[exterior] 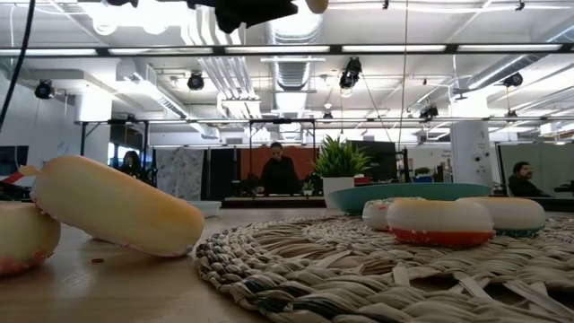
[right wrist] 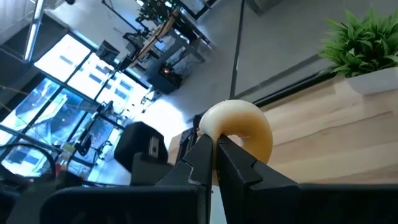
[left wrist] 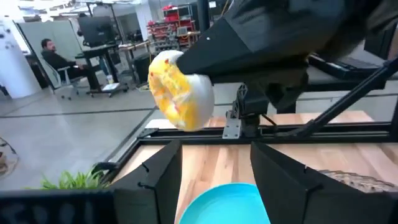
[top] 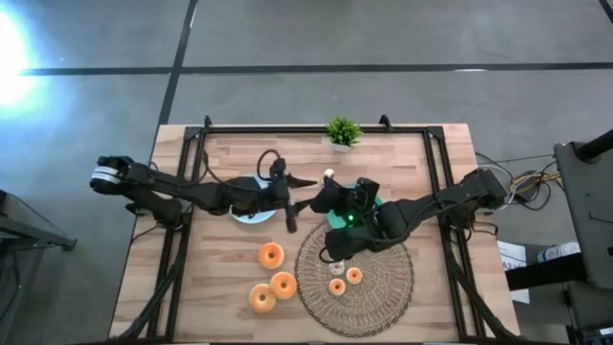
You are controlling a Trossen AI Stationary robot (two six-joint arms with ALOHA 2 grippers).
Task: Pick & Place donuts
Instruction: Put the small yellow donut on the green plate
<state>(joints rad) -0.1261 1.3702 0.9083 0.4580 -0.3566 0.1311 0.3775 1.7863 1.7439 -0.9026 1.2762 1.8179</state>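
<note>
L arm reaches in from the table's left edge, L gripper (top: 290, 201) hanging over the blue plate (top: 251, 217) w/ fingers (left wrist: 158, 177) part open, nothing between them; in its wrist cam the blue plate (left wrist: 227, 202) sits right below the gap. Just ahead of it, held up in the air, a yellow-and-white iced donut (left wrist: 180, 90) w/ the other arm's dark body behind it. Front-left on the bare wood: three bigger donuts, one (top: 271, 255) alone nearer the middle, two more (top: 283, 285) (top: 261, 297) touching each other closer to the front edge. Low cam shows one of these big ones (exterior: 117, 206) tilted, leaning on another at the frame's left edge. Moving right: woven mat (top: 383, 287) w/ three small donuts (top: 336, 286) (top: 353, 275) just beside each other on it; low cam has a pink-bottomed, white-topped one (exterior: 439, 221) on the mat too. Back-centre, a small potted plant (top: 342, 132). R arm comes in from the right edge over a green plate (top: 337, 218); R gripper (right wrist: 213, 155) is pinched tight on the rim of that donut (right wrist: 239, 130), raised above the table near the middle (top: 329, 174), between the two grippers. People sit at desks far off in the room.
</note>
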